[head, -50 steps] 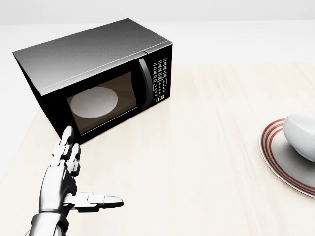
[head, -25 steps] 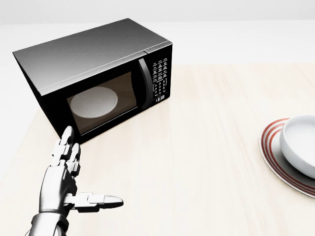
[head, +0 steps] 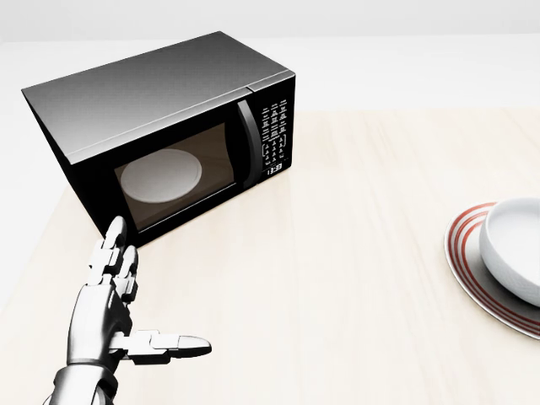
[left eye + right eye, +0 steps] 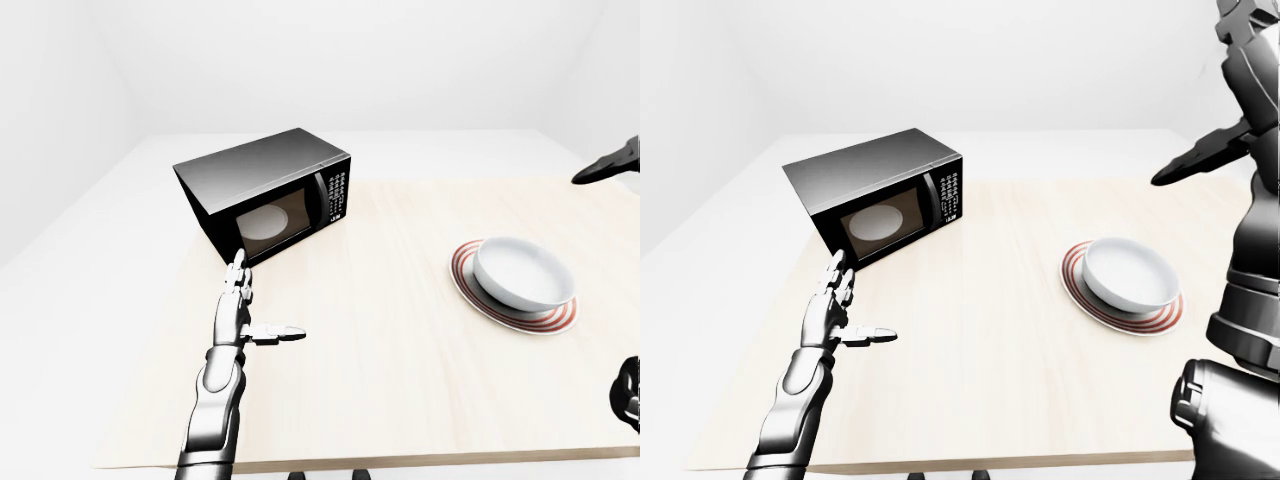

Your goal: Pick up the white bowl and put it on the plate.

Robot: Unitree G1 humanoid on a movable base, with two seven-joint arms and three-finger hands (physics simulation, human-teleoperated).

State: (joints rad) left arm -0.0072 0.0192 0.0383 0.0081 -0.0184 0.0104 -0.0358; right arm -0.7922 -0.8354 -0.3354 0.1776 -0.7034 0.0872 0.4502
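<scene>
The white bowl (image 4: 523,272) sits upright in the middle of the red-ringed plate (image 4: 463,279) at the right of the pale wooden table; the head view shows both cut off by its right edge. My left hand (image 4: 266,298) hovers open over the table's left part, fingers straight and thumb pointing right, far from the bowl. In the right-eye view my right hand (image 4: 1236,118) is raised high above and to the right of the plate, open and holding nothing, with one finger (image 4: 1192,160) stretched to the left.
A black microwave (image 4: 265,190) with a white turntable behind its closed door stands at the table's upper left, just above my left hand. My right forearm (image 4: 1245,300) fills the right edge of the right-eye view. The table's near edge (image 4: 400,462) runs along the bottom.
One second ago the bowl lay tilted on the plate; it has since settled flat and upright. My left hand has not moved.
</scene>
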